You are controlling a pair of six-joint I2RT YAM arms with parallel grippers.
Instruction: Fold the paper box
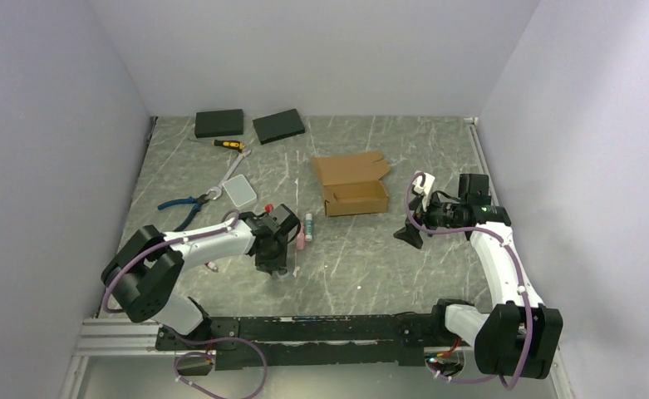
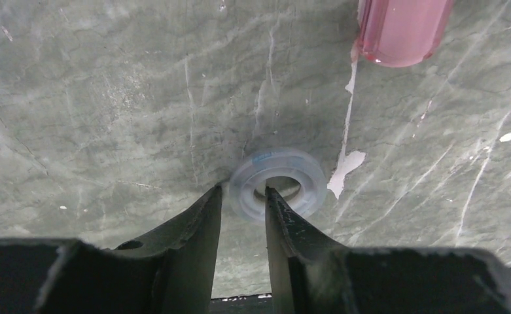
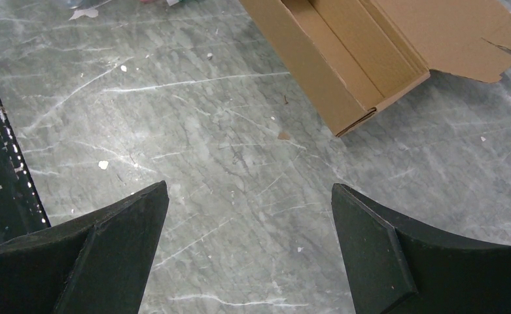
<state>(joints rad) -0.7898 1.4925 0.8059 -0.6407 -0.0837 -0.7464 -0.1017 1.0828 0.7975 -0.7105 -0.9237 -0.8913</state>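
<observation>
Paper box (image 3: 364, 55) lies at one o'clock from our right gripper (image 3: 249, 188), jaws spread; left gripper (image 2: 243, 190) pinches a tape roll (image 2: 280, 163).

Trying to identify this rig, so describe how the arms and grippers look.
Both the left arm and right arm have white links, bulky black joint housings and loose purple cables. The left gripper and right gripper have plain matte-black fingers tapering to points.

plain brown paper box (image 1: 356, 198) lies centrally, walls upright, lid flap open flat behind.
</observation>
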